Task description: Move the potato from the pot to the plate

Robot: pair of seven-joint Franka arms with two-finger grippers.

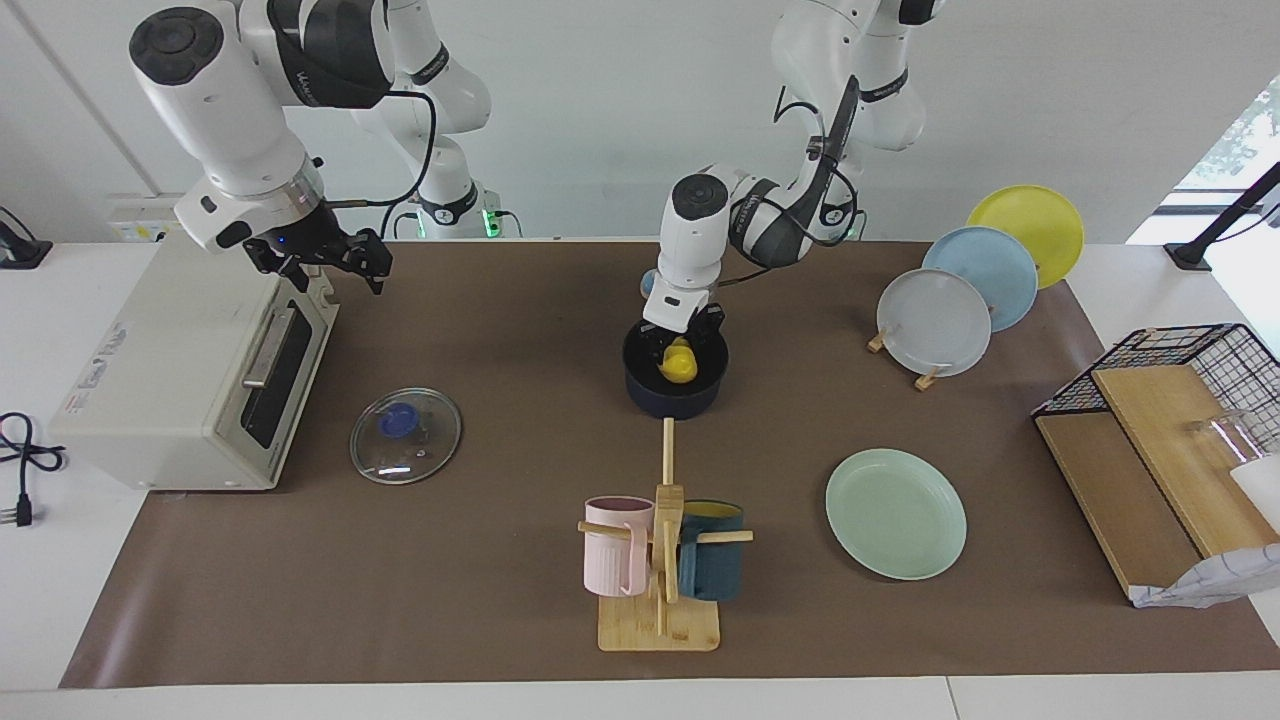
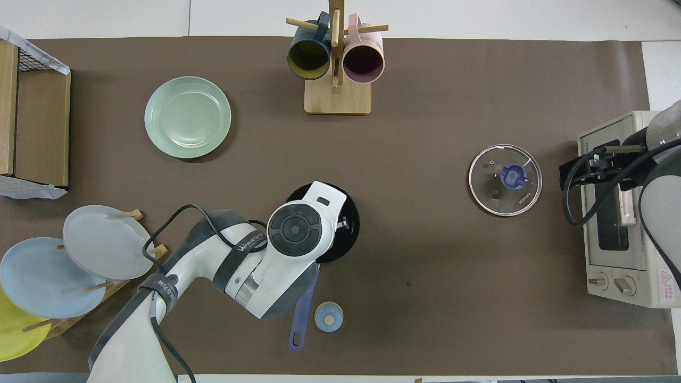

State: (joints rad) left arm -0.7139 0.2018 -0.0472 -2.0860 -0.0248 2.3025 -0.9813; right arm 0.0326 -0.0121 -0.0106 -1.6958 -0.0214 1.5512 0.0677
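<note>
Potato: smooth yellow oval lump inside round navy pot, mid-table. Ordered by size: flat mint-green rimmed plate, lying bare farther from robots; left gripper lowered into pot, fingers astride potato, contact unclear; right gripper spread wide over boxy toaster oven.

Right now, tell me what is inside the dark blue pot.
The yellow potato sits inside the pot, with the left gripper reaching down onto it. The pot's bottom beneath them is covered; from overhead the arm hides the potato.
</note>
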